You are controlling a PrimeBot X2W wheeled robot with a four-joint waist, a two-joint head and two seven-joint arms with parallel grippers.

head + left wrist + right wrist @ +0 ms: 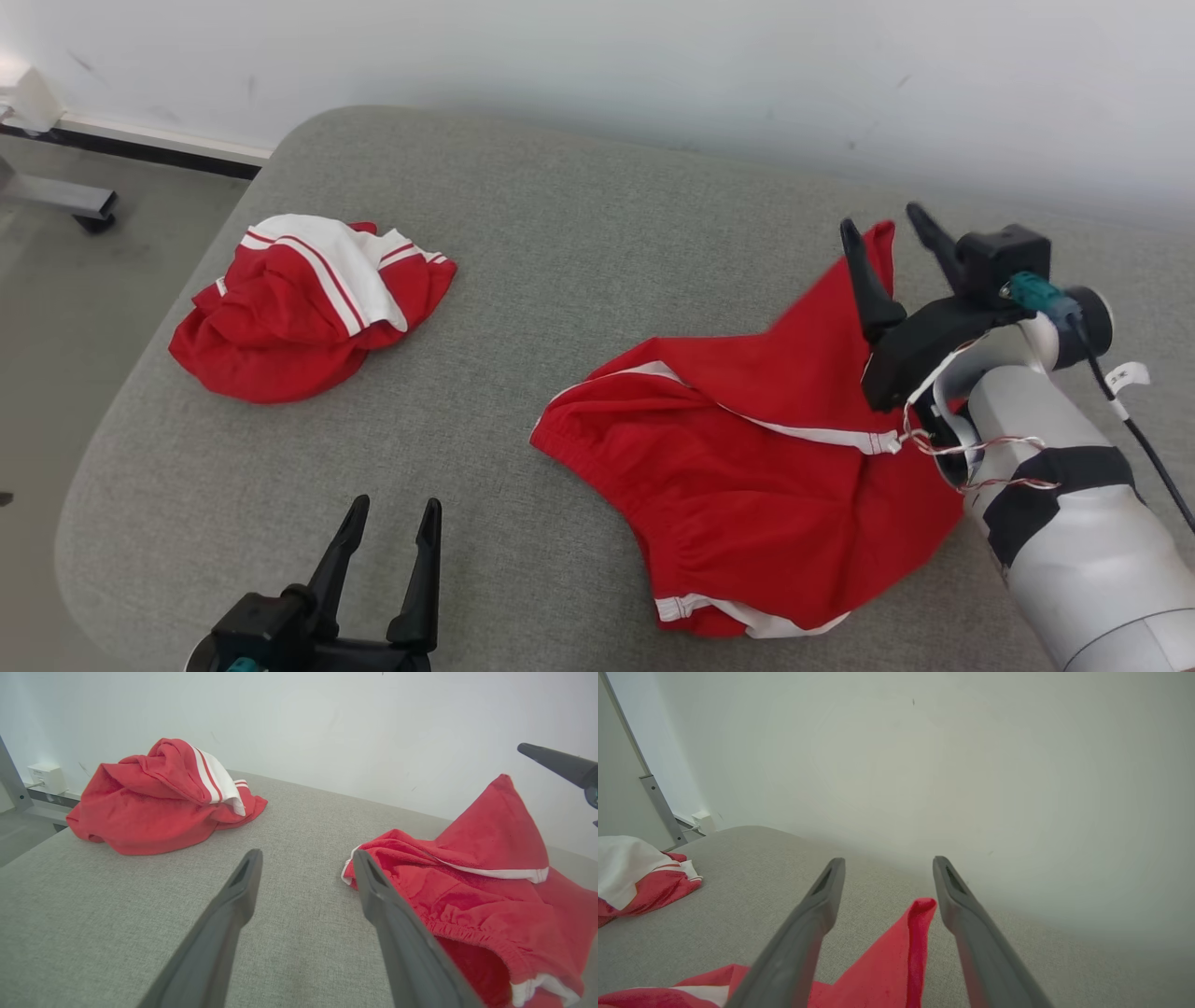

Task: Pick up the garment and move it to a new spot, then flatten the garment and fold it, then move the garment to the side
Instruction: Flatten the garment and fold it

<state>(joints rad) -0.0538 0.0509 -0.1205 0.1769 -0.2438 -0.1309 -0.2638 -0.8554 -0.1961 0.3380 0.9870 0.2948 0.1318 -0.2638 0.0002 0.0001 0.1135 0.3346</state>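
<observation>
A pair of red fabric shorts with white side stripes and a gathered elastic waistband (pixel 747 439) lies loosely spread on the right half of a grey woven upholstered surface (pixel 560 233), waistband towards the robot. One corner of the shorts is drawn up into a pointed peak at the far right. The right gripper (pixel 887 238) hangs at that peak with its two dark fingers (pixel 817 905) spread apart. The red tip of cloth stands in the gap between them, nearer one finger, and it is not pinched; whether it touches that finger I cannot tell. The left gripper (pixel 395 509) sits low at the near edge of the surface, its fingers also wide apart and holding nothing, just beside the waistband end of the shorts. Well apart from both, on the far left of the surface, a second crumpled red garment with a white striped panel (pixel 299 308) lies in a heap. A pale wall (pixel 653 65) rises behind.
</observation>
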